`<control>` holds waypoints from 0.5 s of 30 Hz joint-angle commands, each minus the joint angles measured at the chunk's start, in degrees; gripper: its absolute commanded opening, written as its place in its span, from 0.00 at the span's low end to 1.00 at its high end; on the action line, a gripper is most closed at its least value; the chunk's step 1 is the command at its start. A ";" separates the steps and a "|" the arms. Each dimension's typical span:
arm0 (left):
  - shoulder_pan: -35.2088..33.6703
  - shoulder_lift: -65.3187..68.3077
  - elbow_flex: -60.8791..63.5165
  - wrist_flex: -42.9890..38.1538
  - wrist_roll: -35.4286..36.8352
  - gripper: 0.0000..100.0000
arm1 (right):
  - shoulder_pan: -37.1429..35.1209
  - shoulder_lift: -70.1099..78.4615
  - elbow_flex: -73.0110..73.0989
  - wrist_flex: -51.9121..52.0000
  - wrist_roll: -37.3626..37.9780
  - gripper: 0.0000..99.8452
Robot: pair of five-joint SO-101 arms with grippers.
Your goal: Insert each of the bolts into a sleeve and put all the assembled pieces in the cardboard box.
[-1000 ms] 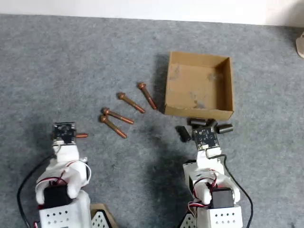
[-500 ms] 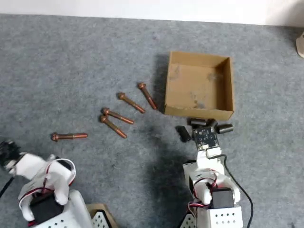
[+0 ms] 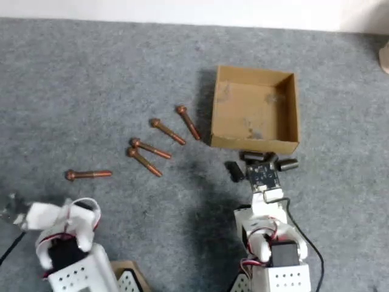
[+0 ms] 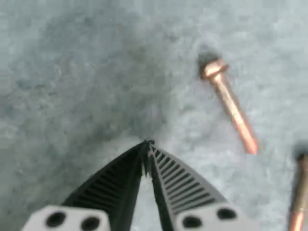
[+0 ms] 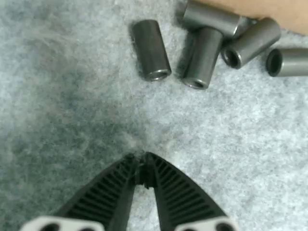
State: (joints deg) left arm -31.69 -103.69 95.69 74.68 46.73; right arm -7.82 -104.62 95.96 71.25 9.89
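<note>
- We find the left gripper point(image 4: 147, 146) closed on nothing, beside the bolt point(image 4: 228, 106) farthest from the cardboard box point(image 3: 255, 145).
- We find the right gripper point(image 5: 143, 161) likewise closed and empty, near five sleeves point(image 5: 151, 49) lying just beside that box's near wall.

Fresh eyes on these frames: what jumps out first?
Five copper bolts lie scattered on the grey carpet, left of the cardboard box in the high view. Five dark sleeves cluster beside the box's near wall, just ahead of the shut, empty right hand.
</note>
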 commanded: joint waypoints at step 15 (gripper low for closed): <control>-5.93 -0.84 -4.70 8.26 14.68 0.01 | -0.31 -0.66 8.04 -2.24 -0.53 0.00</control>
State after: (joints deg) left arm -35.74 -104.48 94.29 77.49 55.16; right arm -7.82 -104.62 95.96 70.20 9.89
